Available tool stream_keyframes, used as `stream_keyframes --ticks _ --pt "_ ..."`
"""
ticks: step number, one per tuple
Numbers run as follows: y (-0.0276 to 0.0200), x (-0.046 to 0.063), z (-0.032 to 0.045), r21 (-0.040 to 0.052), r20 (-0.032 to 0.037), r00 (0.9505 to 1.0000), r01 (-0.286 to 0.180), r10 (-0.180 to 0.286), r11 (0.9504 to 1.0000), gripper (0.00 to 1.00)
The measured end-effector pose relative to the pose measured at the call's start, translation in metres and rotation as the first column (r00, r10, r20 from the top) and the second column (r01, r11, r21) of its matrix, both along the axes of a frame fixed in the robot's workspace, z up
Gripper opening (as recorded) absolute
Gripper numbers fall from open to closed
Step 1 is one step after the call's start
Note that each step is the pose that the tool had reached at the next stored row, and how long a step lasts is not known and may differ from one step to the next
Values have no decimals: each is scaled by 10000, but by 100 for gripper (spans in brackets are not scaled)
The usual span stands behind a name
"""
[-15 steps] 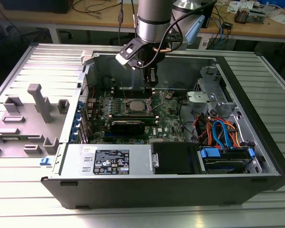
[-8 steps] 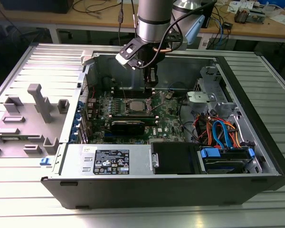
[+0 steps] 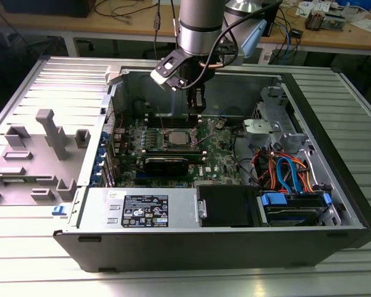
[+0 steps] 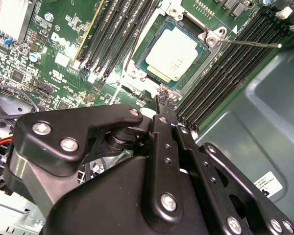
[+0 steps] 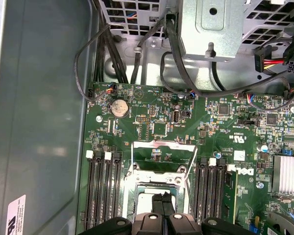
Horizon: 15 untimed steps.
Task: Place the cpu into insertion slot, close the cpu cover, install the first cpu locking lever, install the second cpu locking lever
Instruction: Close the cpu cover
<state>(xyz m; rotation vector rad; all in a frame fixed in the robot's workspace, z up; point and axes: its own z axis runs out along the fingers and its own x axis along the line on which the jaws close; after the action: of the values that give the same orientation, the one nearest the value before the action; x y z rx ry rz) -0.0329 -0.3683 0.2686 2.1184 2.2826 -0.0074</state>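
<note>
Second wrist view: cpu [image 4: 174,54] in slot [image 4: 142,73]. First wrist view: cover [image 5: 162,143] open.

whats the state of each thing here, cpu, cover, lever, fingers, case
cpu: seated in the insertion slot, top uncovered
cpu cover: standing open, not down over the cpu
locking lever: unlatched, sticking out over the memory slots
gripper: fingers shut, tips at the slot's edge
computer case: side open, insides exposed
</note>
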Motion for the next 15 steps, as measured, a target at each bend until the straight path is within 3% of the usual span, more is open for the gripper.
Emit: stream_keyframes --ticks 8,15 --pt "0 92 -4 -8 0 10000 0 0 10000 11" --pt "0 95 11 -40 0 10000 -1 1 10000 11"
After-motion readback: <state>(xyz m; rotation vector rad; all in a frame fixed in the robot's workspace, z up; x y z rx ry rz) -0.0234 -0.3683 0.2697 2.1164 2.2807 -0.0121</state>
